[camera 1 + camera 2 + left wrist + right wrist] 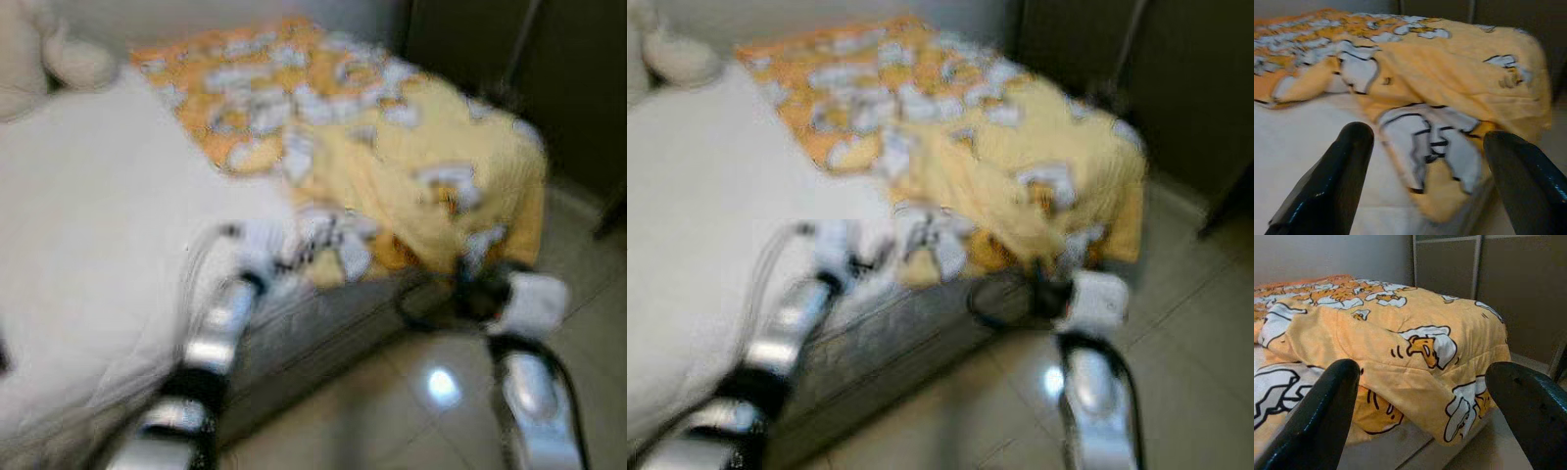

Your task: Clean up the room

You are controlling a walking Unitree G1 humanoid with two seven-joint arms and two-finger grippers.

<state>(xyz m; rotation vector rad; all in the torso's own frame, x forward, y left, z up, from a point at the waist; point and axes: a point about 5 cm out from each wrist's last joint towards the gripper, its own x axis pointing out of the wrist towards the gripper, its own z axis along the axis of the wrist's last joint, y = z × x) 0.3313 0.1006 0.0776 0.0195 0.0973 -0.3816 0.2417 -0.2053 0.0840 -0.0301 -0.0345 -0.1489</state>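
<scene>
A yellow-orange blanket (392,166) printed with white cartoon figures lies rumpled over the far end of a bed (98,255), filling the centre and upper right of the blurred left eye view, with its lower edge hanging over the corner of the mattress toward the tiled floor (588,294). The rest of the bed, on the left of that view, is covered by a white quilted sheet, and a pale pillow or soft toy (69,54) sits in the upper left corner; the blur leaves it unclear which. The left gripper (1427,176) is raised over the edge of the mattress at lower centre of the left eye view, near the blanket's hanging hem; in the left wrist view its two black fingers (1337,181) stand wide apart with nothing between them, framing a fold of the blanket where a white and black printed patch lies on the sheet. The right gripper (1422,416) is at the lower right of the left eye view, beside the bed corner and above the floor; in the right wrist view its fingers (1317,421) are likewise spread and empty, pointing at the blanket's draped corner. Dark cabinet doors (1488,289) stand behind the bed in the upper right of the right wrist view, next to a grey wall (1327,257).
</scene>
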